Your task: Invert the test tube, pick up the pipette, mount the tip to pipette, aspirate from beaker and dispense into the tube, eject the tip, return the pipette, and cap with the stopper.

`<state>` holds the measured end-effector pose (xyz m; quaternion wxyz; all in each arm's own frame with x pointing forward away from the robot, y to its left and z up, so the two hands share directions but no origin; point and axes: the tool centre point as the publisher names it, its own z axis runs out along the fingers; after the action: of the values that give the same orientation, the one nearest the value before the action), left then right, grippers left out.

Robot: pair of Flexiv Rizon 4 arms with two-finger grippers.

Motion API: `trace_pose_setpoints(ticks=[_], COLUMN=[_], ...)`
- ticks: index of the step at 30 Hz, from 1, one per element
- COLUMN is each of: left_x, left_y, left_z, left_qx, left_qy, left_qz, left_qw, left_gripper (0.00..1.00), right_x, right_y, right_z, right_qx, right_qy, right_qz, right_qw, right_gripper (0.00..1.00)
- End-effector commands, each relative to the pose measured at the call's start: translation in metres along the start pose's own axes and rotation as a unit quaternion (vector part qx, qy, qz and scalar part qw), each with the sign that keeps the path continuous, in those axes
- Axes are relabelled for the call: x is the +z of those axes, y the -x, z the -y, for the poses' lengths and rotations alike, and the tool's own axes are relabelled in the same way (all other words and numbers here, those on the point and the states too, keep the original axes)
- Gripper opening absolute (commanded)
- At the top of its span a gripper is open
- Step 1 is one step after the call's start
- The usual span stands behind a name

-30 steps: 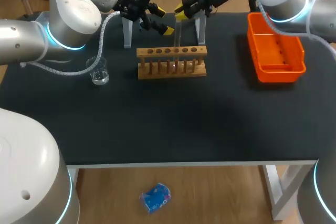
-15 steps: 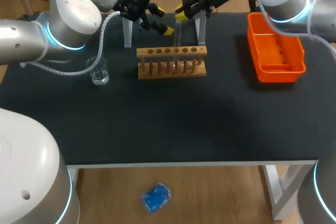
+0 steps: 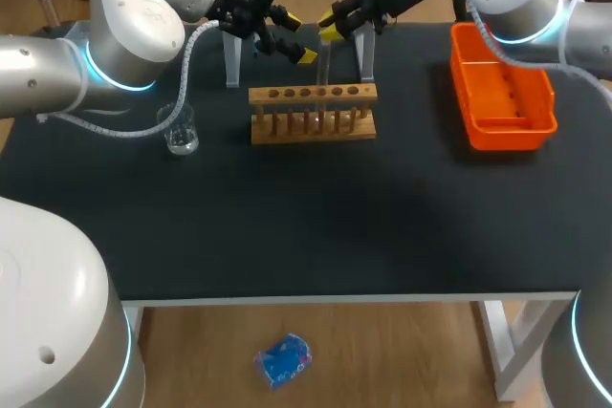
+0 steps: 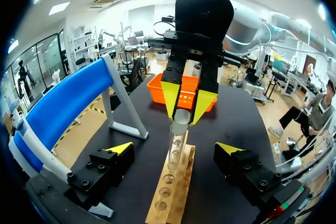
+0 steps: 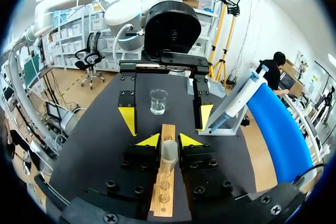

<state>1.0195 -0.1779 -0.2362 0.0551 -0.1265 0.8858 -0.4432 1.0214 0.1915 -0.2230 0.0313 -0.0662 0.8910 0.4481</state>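
1. We can read no text, number, label or sign on anything on the table point(image 3: 382, 226).
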Motion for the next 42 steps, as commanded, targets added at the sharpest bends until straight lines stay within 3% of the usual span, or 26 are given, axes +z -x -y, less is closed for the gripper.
trace_pose_setpoints(ticks=[1, 42], left_x=[0.0, 0.0], left_y=[0.001, 0.001], left_z=[0.001, 0.001], left_qx=[0.0, 0.0], left_qy=[0.002, 0.002], left_qz=[-0.001, -0.001], left_qw=[1.0, 1.0], left_gripper=[1.0, 1.0], right_x=[-0.001, 0.013], right_y=[0.001, -0.012], right_z=[0.0, 0.021], right_qx=[0.0, 0.024], right_qy=[-0.002, -0.019], right_qz=[-0.003, -0.023], right_qw=[1.0, 0.999], right_gripper=[0.0, 0.0])
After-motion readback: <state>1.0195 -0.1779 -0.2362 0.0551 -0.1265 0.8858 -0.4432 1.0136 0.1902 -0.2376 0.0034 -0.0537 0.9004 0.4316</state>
